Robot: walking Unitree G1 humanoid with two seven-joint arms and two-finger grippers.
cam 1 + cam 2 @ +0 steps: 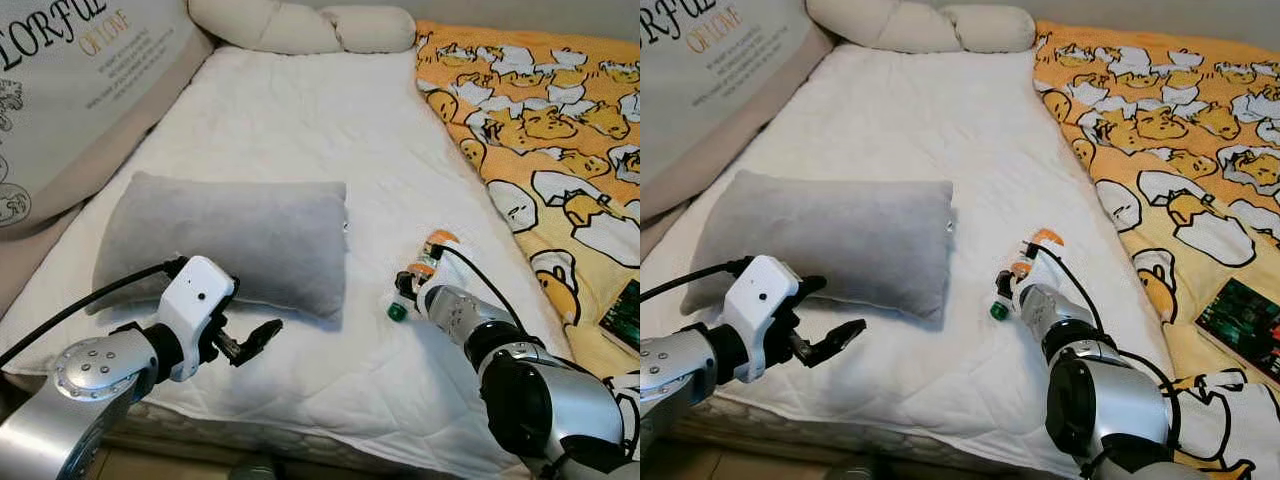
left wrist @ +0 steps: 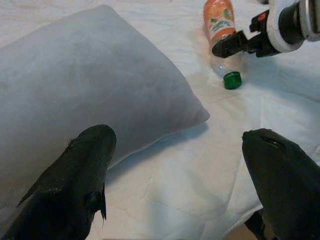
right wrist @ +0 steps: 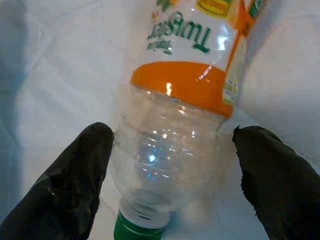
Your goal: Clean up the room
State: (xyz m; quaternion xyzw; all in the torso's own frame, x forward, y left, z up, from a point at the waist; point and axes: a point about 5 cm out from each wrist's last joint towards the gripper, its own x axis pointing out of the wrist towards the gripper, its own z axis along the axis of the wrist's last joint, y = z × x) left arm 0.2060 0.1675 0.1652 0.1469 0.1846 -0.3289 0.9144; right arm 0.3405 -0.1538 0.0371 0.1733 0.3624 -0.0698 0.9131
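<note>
- Right wrist view puts your right pincer (image 3: 170,175) astride the bottle (image 3: 175,130): its black fingers (image 3: 75,185) are spread on either side of the clear shoulder, one nearly touching the plastic, so a plain squeeze should take it.
- That bottle lies on its side on the white bed (image 1: 300,130), green cap (image 1: 397,312) toward you and orange label beyond it; this is why the arm reaches in low along the bedding.
- Whether any drink is left inside is hard to judge from here.
- Your left pincer (image 1: 250,340) hovers spread at the near edge of the grey pillow (image 1: 230,240), probably waiting its turn.
- The duck-print blanket (image 1: 540,130) lies rumpled on your right, untouched.
</note>
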